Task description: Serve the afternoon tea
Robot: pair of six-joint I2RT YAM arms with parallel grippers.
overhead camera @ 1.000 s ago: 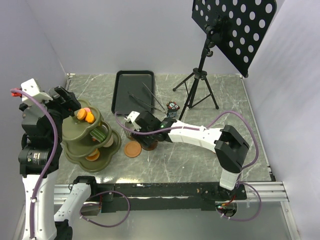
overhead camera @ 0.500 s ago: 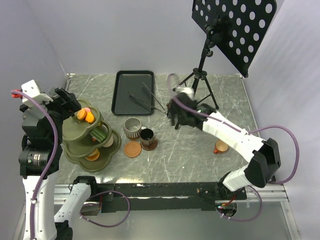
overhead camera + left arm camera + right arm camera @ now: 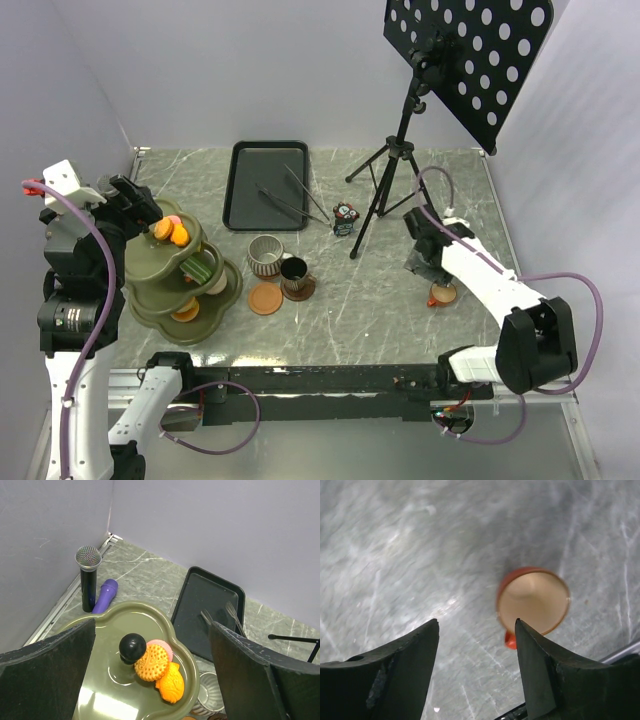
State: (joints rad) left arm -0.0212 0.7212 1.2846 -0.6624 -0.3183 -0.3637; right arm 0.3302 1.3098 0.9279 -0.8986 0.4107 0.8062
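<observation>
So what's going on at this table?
Two robot arms are setting out a toy afternoon tea. The right pincer hovers open and empty just above an orange cup standing alone on the right of the table. The left pincer, also open, hangs above a green tiered stand holding pastries. In the middle sit a grey cup, a dark cup on a saucer, and a bare saucer.

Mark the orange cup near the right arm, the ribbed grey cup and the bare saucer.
orange cup (image 3: pixel 534 601), right wrist view, on its pale inside.
ribbed grey cup (image 3: pixel 265 263), top external view, on its ribbed wall.
bare saucer (image 3: pixel 265 299), top external view, on the disc's middle.
</observation>
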